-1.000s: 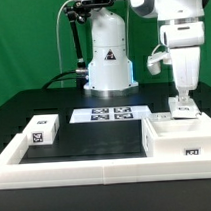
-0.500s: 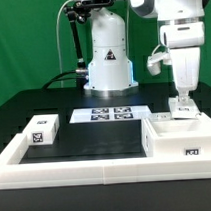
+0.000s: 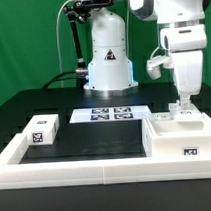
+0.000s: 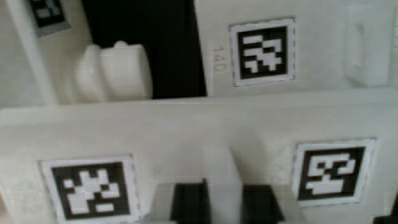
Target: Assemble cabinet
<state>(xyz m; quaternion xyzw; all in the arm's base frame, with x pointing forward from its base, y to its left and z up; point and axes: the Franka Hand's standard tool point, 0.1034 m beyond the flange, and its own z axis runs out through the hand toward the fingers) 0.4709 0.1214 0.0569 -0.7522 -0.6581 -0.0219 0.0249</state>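
Note:
My gripper (image 3: pixel 182 102) stands upright over the exterior view's right. It reaches down onto a small white cabinet piece (image 3: pixel 181 114) that sits on top of the large white cabinet body (image 3: pixel 180 140). In the wrist view the two dark fingers (image 4: pixel 185 205) stand close on either side of a thin white wall of that piece (image 4: pixel 222 195), with tags on both sides of it. The gripper (image 4: pixel 224 208) looks shut on that wall. A second small white tagged block (image 3: pixel 40 130) lies at the exterior view's left. A white ribbed knob (image 4: pixel 111 70) shows in the wrist view.
The marker board (image 3: pixel 114 114) lies at the back middle in front of the robot base (image 3: pixel 109 58). A long low white border rail (image 3: pixel 87 173) runs along the front and up the left side of the black mat.
The gripper has barely moved over the cabinet body. The small piece under it now shows less of its tag. The left block has not moved.

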